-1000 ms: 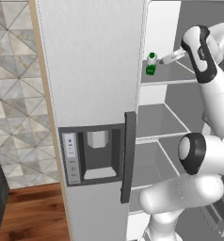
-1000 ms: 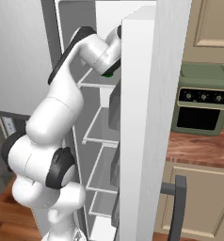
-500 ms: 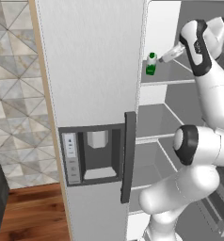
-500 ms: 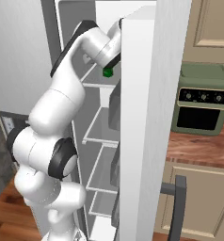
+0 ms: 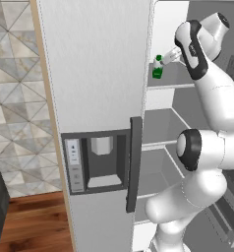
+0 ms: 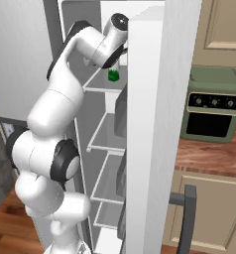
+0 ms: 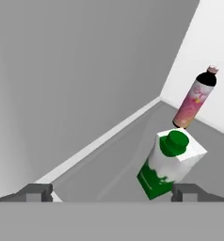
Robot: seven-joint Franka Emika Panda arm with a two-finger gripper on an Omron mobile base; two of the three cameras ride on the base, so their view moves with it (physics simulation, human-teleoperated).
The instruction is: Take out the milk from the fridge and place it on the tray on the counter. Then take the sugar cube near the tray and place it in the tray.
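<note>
On the upper shelf (image 5: 175, 86) of the open fridge (image 5: 97, 98), I see the milk (image 5: 158, 69) standing near the shelf's left front corner, with my gripper (image 5: 169, 56) reaching in toward it from the right. In the hand view, going left to right, the left finger tip (image 7: 36, 190) sits low over the bare shelf, then comes the milk (image 7: 169, 165), leaning in that tilted view, its green base close against the right finger tip. So the carton lies ahead of the jaws and toward their right side rather than centred between them; I cannot tell whether the right tip touches it. The jaws are spread wide and released, grasping nothing. Behind the milk, farther back near the white wall, stands one pink bottle (image 7: 195, 98) with a dark neck and pale cap, apart from the carton.

From the right base view, the arm reaches into the open fridge beside the door's edge, the gripper (image 6: 115, 63) sits just above the milk (image 6: 113, 75), and farther right a green oven (image 6: 213, 110) rests on the brown surface (image 6: 209, 158).

By my count: one milk carton, one pink bottle, one oven. I make out four shelves in the fridge compartment in the right base view.
</note>
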